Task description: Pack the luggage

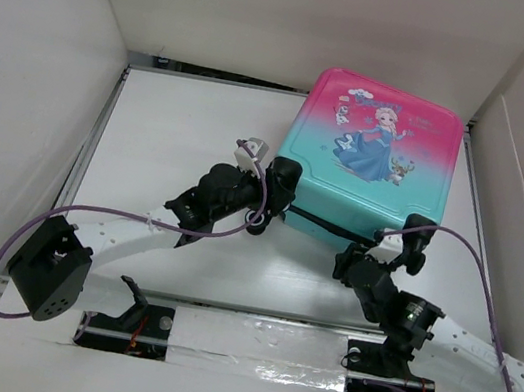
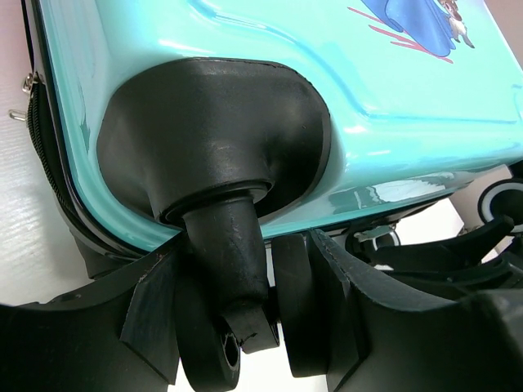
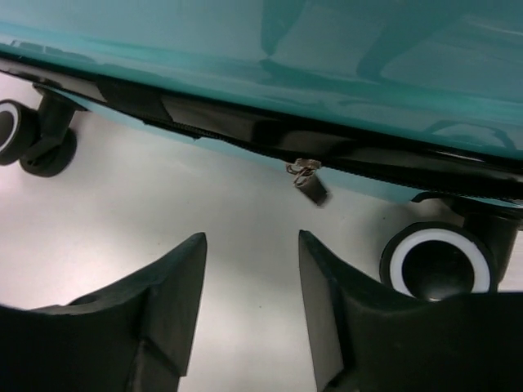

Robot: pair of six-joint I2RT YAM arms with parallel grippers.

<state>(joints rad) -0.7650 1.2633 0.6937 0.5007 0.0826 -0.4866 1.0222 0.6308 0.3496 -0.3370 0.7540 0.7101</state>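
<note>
L gripper (image 2: pixel 245 255) has its jaws about half open round a corner wheel (image 2: pixel 214 351) of the luggage (image 1: pixel 378 140) and looks to touch it on both sides. R gripper (image 3: pixel 252 263) is about half open w/ nothing in it, hovering just short of the near edge. Luggage lies flat on the surface (image 1: pixel 182 131), far-right part, printed side up, wheels toward the arms, lid down on the base.

Handling, as a guess: the hard glossy shell is stiff, won't give under a squeeze, and is slippery. Flat panels offer no purchase for narrow jaws, so don't pinch the shell. Prob light for its bulk & likely to slide on the smooth surface, so a pull at one point may swing it unless the other arm braces it.

Wheels likely swivel on their stems, so a hold there is loose-ish: ok for dragging or steadying, poor for lifting. 2nd wheel (image 3: pixel 441 265), w/ a white ring, sits just R of the free gripper.

Smallest & fiddliest is the zip pull (image 3: pixel 307 184), a little metal tab hanging off the black zip seam (image 3: pixel 212 122), right ahead of the open jaws. It's thin, prob floppy, needs a fingertip pinch; pull along the seam, not away from it
</note>
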